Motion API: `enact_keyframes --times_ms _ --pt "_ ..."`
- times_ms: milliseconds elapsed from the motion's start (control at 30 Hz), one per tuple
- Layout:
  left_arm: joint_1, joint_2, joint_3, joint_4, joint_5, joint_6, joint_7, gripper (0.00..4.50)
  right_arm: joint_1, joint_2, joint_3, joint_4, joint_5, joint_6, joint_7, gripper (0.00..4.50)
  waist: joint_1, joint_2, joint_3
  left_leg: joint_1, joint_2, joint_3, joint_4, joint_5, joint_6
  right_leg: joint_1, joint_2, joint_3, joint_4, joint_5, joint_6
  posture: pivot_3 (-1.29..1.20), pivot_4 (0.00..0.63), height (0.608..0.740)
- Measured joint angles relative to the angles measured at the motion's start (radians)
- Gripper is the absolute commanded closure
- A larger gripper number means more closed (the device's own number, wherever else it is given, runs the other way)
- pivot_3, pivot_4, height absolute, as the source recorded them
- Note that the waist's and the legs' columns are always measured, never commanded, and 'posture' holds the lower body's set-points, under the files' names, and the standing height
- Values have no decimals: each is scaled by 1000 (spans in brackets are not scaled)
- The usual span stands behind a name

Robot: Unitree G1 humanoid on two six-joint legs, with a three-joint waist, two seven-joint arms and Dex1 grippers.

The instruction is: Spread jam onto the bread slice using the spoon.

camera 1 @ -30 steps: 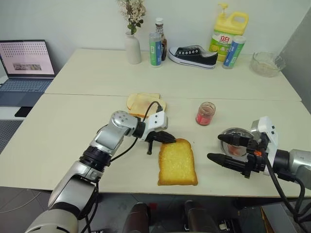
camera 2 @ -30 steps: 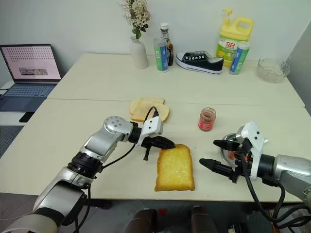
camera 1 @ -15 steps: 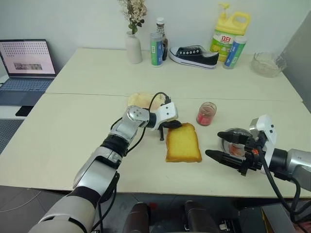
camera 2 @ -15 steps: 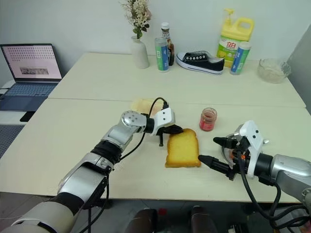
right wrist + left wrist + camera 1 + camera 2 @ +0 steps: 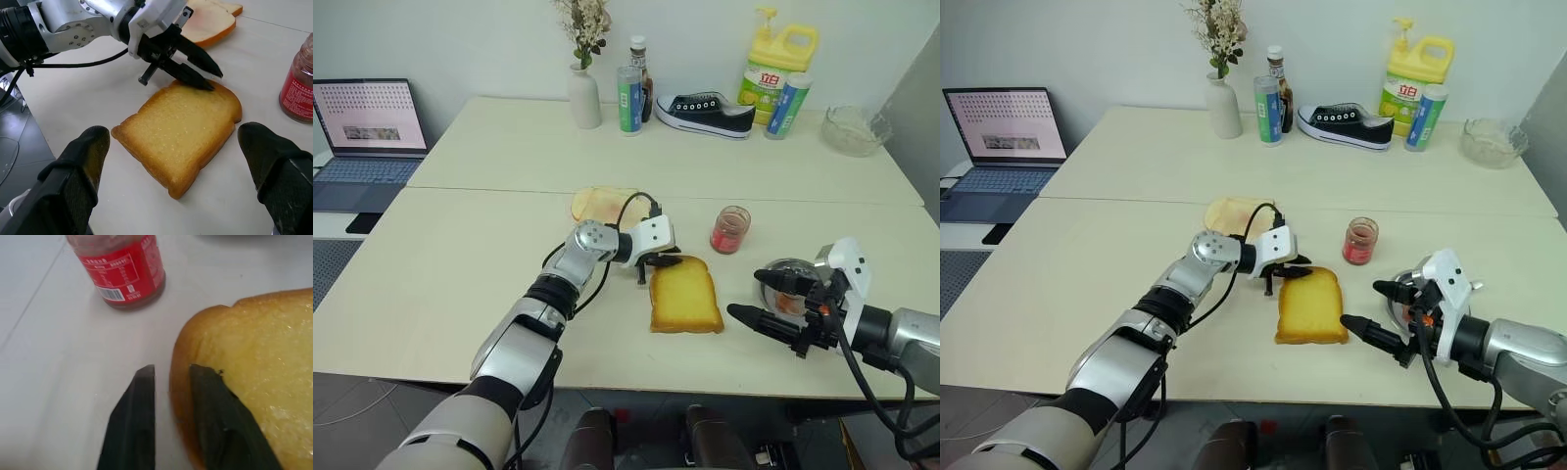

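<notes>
The bread slice (image 5: 685, 297), thick and golden-yellow, lies flat on the table's near half. My left gripper (image 5: 668, 261) is at its far left corner, fingers slightly parted. One finger (image 5: 210, 396) rests over the crust and the other (image 5: 139, 401) stands just off the edge, gripping nothing. The jam (image 5: 729, 229) is red in a small glass jar, upright just beyond the bread to the right. My right gripper (image 5: 748, 294) hovers wide open to the right of the bread, with nothing between its fingers. The spoon is hidden.
A round steel dish (image 5: 781, 274) sits right behind the right gripper. A paler slice (image 5: 602, 204) lies behind the left gripper. Along the back stand a vase (image 5: 584, 98), bottles (image 5: 626, 100), a shoe (image 5: 703, 113), a yellow jug (image 5: 777, 64) and a glass bowl (image 5: 850, 129). A laptop (image 5: 367, 122) is far left.
The left gripper dragged the bread away from the front edge toward the jar, turning it, and its fingers have now parted off the corner. The right gripper stayed in place.
</notes>
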Motion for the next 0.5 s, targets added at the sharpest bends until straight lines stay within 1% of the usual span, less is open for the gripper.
enact_keyframes --times_ms 100,133,167,200,267,367,400,467,500 --pt "-1 8 26 -17 -13 10 -10 1690 37 -2 -34 0 2 0 -9 0 0 0 0 0 0 0 0 0 0 0 0 0 0 0 0 0 150 740" --pt "-1 12 35 -32 -23 18 -17 1311 52 -5 -50 -1 3 0 -16 0 0 0 0 0 0 0 0 0 0 0 0 0 0 0 0 0 150 740" --pt "-1 19 41 -56 -31 31 -25 1063 65 -5 -68 -1 5 0 -22 0 0 0 0 0 0 0 0 0 0 0 0 0 0 0 0 0 150 740" --pt "0 29 49 -80 -40 41 -29 664 74 -5 -86 0 6 0 -28 0 -1 0 0 0 0 0 0 0 0 0 0 0 0 0 0 0 150 740" --pt "7 73 63 -166 -55 68 -48 84 113 -5 -138 -3 14 0 -46 0 -3 0 0 0 1 0 0 0 0 0 1 0 0 0 0 0 150 740" --pt "83 132 122 -381 -126 154 -72 29 203 10 -247 -4 50 0 -83 0 -2 1 0 2 2 0 -1 0 0 1 0 0 1 0 0 0 150 740" --pt "103 135 130 -425 -143 178 -78 29 217 14 -270 -3 60 0 -93 0 -1 1 -1 2 1 0 -1 0 0 1 0 0 1 0 0 0 150 740" --pt "198 142 130 -603 -187 268 -95 29 255 63 -347 0 96 -13 -149 0 0 1 -1 3 2 -1 -1 0 0 3 -1 -1 0 0 0 0 150 740" --pt "236 143 118 -660 -199 298 -98 29 268 83 -371 9 105 -19 -176 0 0 1 -1 4 2 -1 -1 0 0 4 -1 -1 0 0 0 0 150 740"
